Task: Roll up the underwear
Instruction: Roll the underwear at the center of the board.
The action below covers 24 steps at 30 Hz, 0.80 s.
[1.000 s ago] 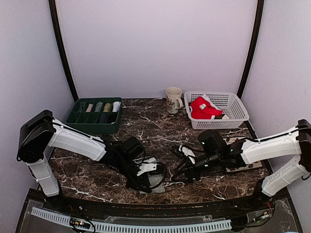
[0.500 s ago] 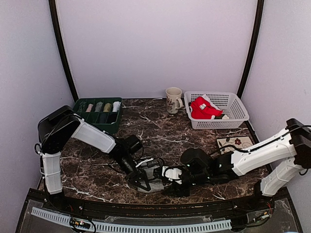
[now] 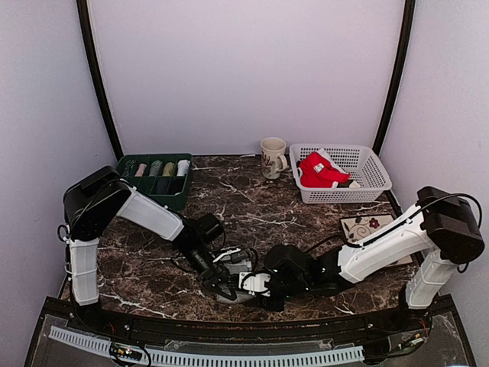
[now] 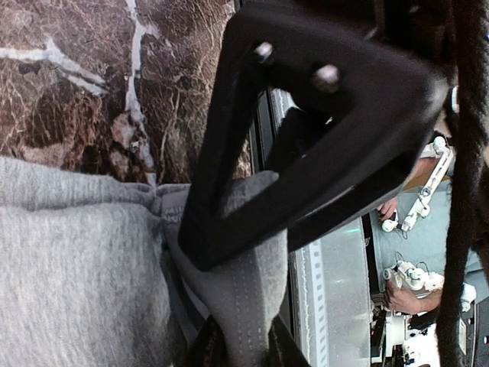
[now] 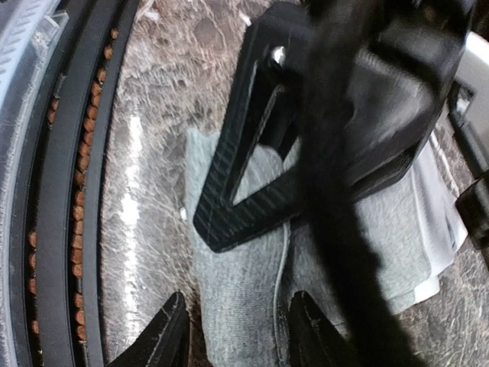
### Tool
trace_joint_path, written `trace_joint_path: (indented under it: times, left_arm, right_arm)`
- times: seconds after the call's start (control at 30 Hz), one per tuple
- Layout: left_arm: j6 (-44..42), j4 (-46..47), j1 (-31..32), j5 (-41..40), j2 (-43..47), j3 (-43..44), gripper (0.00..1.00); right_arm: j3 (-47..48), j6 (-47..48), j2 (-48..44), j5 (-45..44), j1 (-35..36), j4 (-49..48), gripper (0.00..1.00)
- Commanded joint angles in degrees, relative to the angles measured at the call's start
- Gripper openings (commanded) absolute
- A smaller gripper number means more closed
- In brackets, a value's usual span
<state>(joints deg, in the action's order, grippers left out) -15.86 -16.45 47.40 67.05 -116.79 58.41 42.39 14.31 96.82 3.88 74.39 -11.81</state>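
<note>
Marble table point(image 3: 252, 199), grey underwear point(image 4: 76, 275) pinched in left jaws

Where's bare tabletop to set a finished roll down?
Bare marble mid-table, between green tray, mug, basket and arms; also front left, below left arm. Crowded front centre: left end effector and right end effector at the grey underwear.

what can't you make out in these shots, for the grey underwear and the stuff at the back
Top view: grey underwear mostly covered by the left fingers and right fingers; how far rolled is unclear.
Right wrist view: a blurred black cable crosses the cloth.
Top view: rolls in the green tray too small to identify.
Top view: basket contents under the red underwear hidden.
</note>
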Motion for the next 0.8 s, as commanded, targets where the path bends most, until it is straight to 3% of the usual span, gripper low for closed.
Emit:
trace_joint_path:
  times: [0.0, 0.17, 0.3, 0.43, 0.77]
  left_arm:
    - [-0.7, -2.5, -0.4, -2.9, -1.6, 0.0, 0.20]
    - [-0.5, -3.1, -0.8, -3.7, -0.3, 0.6, 0.34]
    - [-0.3, -3.8, -3.1, -7.3, 4.5, -0.2, 0.44]
    - [2.3, 0.0, -7.7, -12.0, 15.7, -4.3, 0.49]
    - [2.8, 11.0, -8.5, -37.2, 45.3, -20.7, 0.54]
  right_arm:
    - [1.2, 0.8, 2.2, -0.9, 0.6, -1.8, 0.32]
    - [1.6, -0.3, 2.4, -0.1, 0.5, 0.2, 0.00]
    - [1.5, -3.4, 0.8, 5.2, -0.8, 2.3, 0.00]
    - [3.0, -8.6, 1.7, 14.0, -4.0, 5.0, 0.00]
    - [13.6, -21.7, 7.1, 32.6, -12.3, 17.2, 0.00]
